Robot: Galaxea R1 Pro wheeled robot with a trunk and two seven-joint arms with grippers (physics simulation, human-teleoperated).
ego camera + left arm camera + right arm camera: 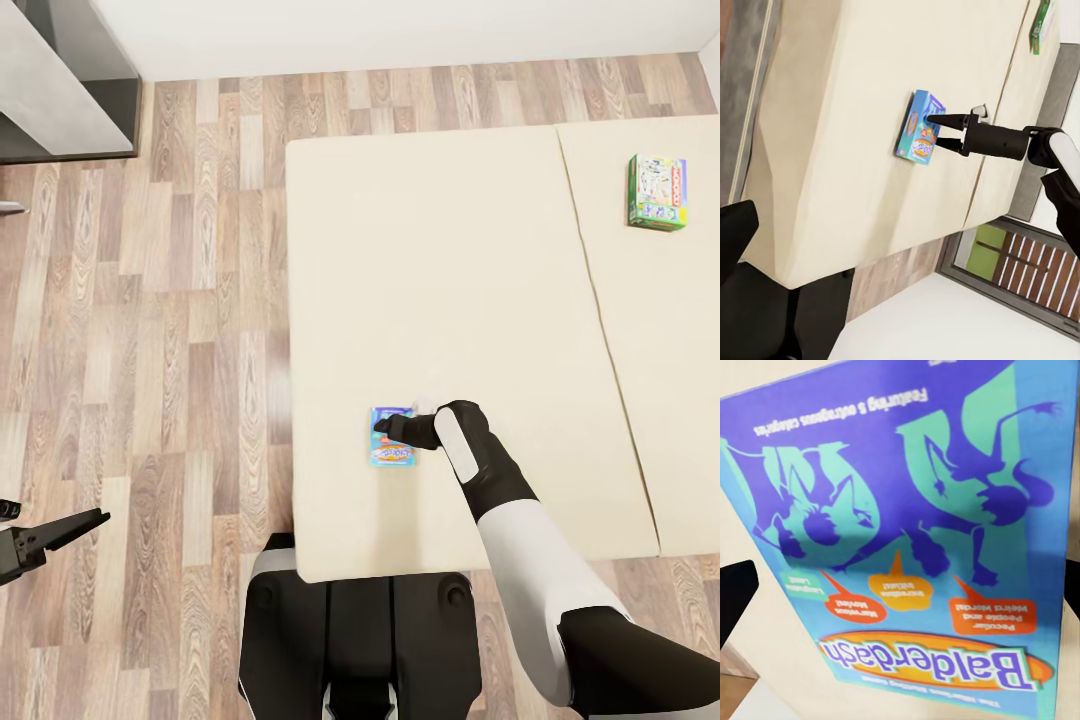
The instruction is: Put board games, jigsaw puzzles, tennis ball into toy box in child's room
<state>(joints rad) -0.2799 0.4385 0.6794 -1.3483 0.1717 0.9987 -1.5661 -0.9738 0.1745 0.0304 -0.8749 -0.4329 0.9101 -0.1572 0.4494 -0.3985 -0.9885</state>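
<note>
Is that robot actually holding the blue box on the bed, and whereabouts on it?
Not clearly. The right gripper straddles the blue-purple printed game box lying on the beige bed; whether the jaws have closed cannot be told.

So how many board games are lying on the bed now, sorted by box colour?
Blue game, under the right gripper: 1
Green game, far side of the bed: 1
Total: 2

Wood-plank floor (150,300), white wall (400,30), grey cabinet (60,90)

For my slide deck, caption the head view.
Right gripper reaching over blue-purple board game box on beige bed.
</note>
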